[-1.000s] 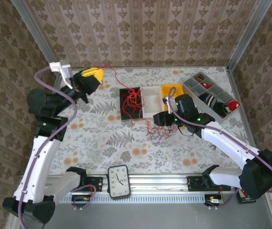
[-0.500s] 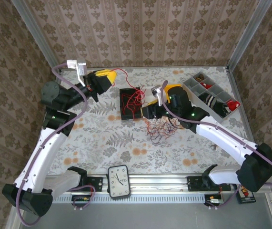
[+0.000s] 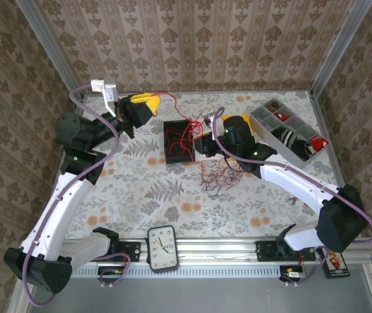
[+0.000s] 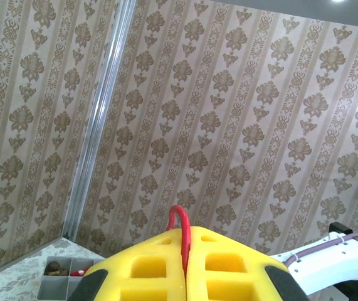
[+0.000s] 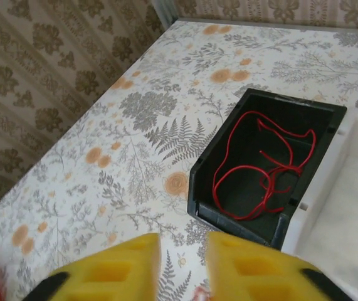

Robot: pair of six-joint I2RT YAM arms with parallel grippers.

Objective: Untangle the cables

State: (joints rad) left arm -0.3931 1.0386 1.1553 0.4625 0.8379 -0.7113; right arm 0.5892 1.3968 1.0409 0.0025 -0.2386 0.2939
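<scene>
Right pincer point(image 5: 183, 241) nudged closer to the black bin point(image 3: 167, 142), jaws apart. We see left pincer point(image 4: 187, 233), left of the bin, clenched on a red cable point(image 4: 180, 219). Other cables point(image 3: 217, 175) lie tangled on bench point(image 3: 140, 189) just right of bin.

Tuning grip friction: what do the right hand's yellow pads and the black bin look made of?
Right hand pads: matte yellow, moulded square recesses; looks like foam or soft rubber. Black bin: likely rigid plastic; thin straight walls, faint sheen at the rim.
</scene>
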